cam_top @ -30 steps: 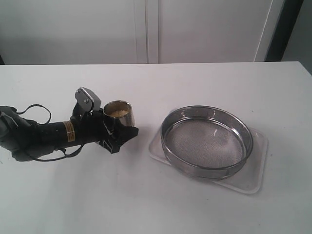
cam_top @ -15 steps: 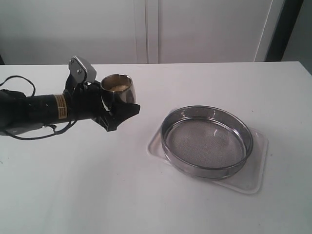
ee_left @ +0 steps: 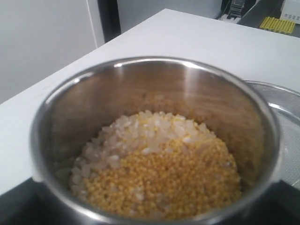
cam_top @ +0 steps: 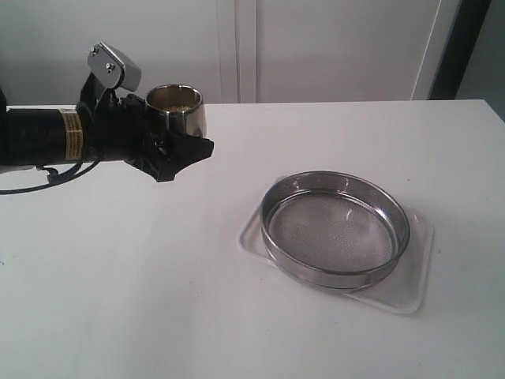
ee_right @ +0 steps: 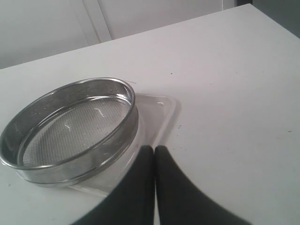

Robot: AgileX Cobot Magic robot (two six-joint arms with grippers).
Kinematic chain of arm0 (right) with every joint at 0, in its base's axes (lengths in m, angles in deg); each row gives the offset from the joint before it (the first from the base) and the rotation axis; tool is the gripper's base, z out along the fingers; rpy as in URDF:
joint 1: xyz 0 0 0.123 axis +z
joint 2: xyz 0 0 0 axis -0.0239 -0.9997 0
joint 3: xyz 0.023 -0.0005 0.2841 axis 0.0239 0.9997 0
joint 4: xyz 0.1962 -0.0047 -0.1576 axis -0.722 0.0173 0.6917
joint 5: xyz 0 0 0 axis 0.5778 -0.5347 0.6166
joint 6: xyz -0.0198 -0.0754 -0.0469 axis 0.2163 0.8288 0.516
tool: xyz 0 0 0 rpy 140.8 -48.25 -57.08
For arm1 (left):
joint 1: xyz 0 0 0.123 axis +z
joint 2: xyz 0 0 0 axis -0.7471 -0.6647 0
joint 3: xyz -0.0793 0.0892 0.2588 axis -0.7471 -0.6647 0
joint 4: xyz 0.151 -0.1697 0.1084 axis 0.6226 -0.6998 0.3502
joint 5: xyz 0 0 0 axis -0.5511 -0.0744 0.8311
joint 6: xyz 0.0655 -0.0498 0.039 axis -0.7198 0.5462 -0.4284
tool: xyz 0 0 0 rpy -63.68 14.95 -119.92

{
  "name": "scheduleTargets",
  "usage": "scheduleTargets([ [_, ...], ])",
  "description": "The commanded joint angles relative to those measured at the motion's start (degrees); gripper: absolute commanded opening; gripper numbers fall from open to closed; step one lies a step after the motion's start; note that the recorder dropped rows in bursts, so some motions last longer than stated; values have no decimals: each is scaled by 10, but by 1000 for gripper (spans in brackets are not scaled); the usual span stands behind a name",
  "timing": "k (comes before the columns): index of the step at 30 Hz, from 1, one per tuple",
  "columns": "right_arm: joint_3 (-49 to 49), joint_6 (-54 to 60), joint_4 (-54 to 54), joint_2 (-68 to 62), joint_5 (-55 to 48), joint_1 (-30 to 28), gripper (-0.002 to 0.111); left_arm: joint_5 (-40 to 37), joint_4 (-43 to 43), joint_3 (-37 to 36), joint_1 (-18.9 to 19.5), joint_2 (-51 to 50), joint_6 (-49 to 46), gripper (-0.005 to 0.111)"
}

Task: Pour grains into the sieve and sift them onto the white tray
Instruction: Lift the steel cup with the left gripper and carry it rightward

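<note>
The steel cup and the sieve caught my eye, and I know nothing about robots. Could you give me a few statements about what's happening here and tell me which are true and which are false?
1. The left gripper holds a steel cup upright. True.
2. The grains in the cup are all yellow. False: pale rice-like grains lie mixed with the tiny yellow granules.
3. The sieve already has grains in it. False: its mesh is bare.
4. The sieve sits on the white tray. True.
5. The right gripper is wide open. False: its fingers are pressed together, holding nothing.
</note>
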Motion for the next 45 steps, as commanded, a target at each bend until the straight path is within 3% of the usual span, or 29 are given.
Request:
scheduleTargets([
  [1, 3, -1, 0, 2, 7, -1, 0, -78, 33, 1, -39, 45, 35, 0],
  [8, 3, -1, 0, 2, 7, -1, 0, -169, 32, 1, -111, 62, 48, 0],
  [15, 3, -1, 0, 2, 7, -1, 0, -235, 32, 1, -156, 62, 48, 0],
  [34, 3, -1, 0, 2, 7, -1, 0, -353, 107, 94, -189, 49, 66, 0],
  [36, 3, -1, 0, 2, 7, -1, 0, -353, 130, 104, -189, 36, 87, 0],
  [39, 3, -1, 0, 2, 7, -1, 0, -350, 246, 138, -189, 11, 184, 0],
  [45, 3, -1, 0, 2, 7, -1, 0, -339, 247, 168, -190, -25, 204, 0],
])
